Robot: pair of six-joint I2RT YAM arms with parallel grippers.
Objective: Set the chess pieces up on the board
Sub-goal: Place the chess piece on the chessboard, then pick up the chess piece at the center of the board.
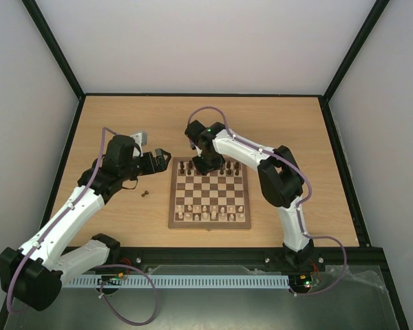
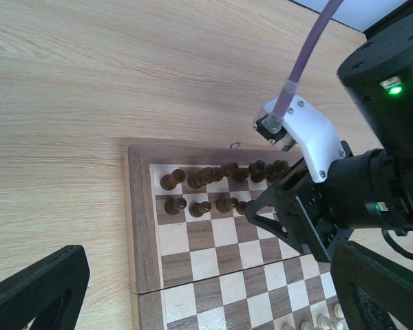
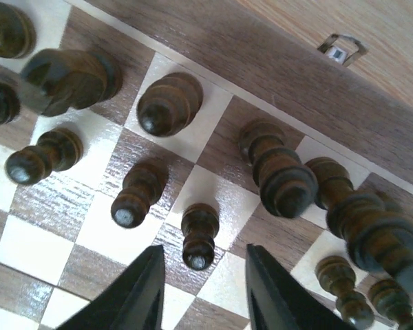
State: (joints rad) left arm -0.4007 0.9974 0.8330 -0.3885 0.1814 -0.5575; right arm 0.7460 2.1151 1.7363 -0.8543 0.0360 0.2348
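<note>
Rows of dark chess pieces (image 1: 224,167) fill the two far ranks of the chessboard (image 1: 210,223) in the overhead view, with pale pieces (image 1: 213,213) on its two near ranks. One stray dark piece (image 1: 145,194) sits off the board, on the light-wood surface (image 1: 124,124) just left of it. The left fingers (image 1: 162,158) hover spread wide and empty by the board's far left corner. The right fingers (image 1: 205,165) hang over the dark ranks.

From the left wrist, the left fingers (image 2: 45,289) stand far apart at the bottom corners, holding nothing. Beyond them the chessboard (image 2: 134,227) carries the dark chess pieces (image 2: 206,175) in two lines along its far edge, and the right arm covers the lines' right end.

From the right wrist, the right fingers (image 3: 141,292) are parted. A dark pawn (image 3: 198,237) stands upright on the chessboard (image 3: 261,75) between their tips, with a gap on each side, so it is not gripped. Other dark chess pieces (image 3: 168,103) stand on neighbouring squares. A small metal clasp (image 3: 341,49) sits on the board's far edge.
</note>
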